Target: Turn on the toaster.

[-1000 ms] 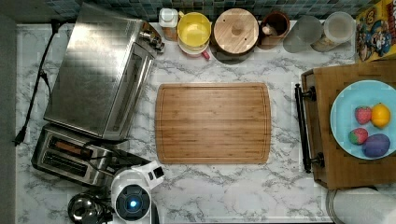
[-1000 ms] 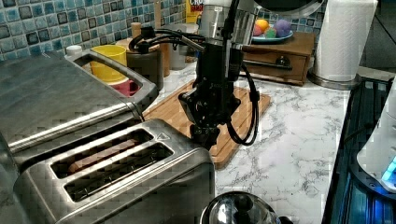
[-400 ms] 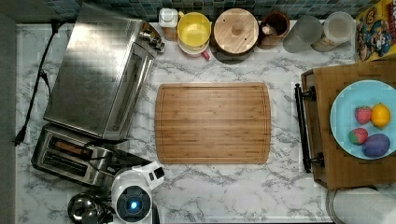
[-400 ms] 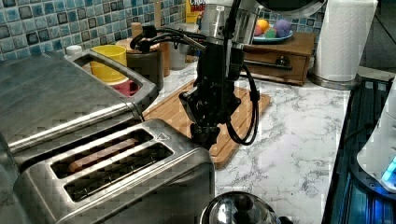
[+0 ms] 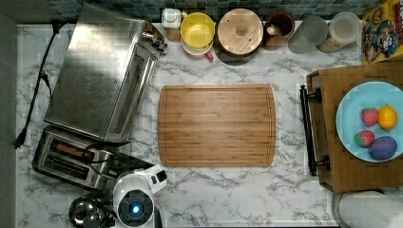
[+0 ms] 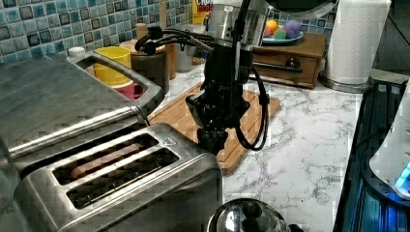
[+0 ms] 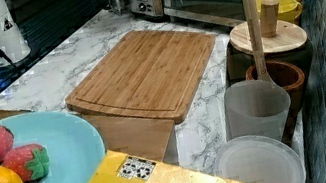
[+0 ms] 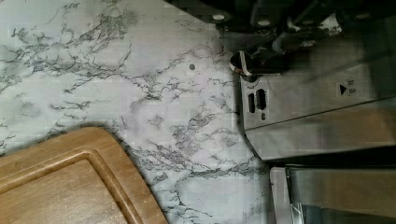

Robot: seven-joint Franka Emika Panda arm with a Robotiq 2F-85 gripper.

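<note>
The top view looked straight down on the marble tabletop (image 5: 228, 190), taking in its whole width. The left view sat low and close beside the toaster (image 6: 121, 188), facing along the tabletop toward the cutting board (image 6: 241, 121). The right view looked back from the opposite end, low over the blue plate (image 7: 57, 166). The wrist view looked down at close range. All four shared the cutting board.

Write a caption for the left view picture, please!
Robot gripper poised at the end of the toaster, bread in its slots.
</note>
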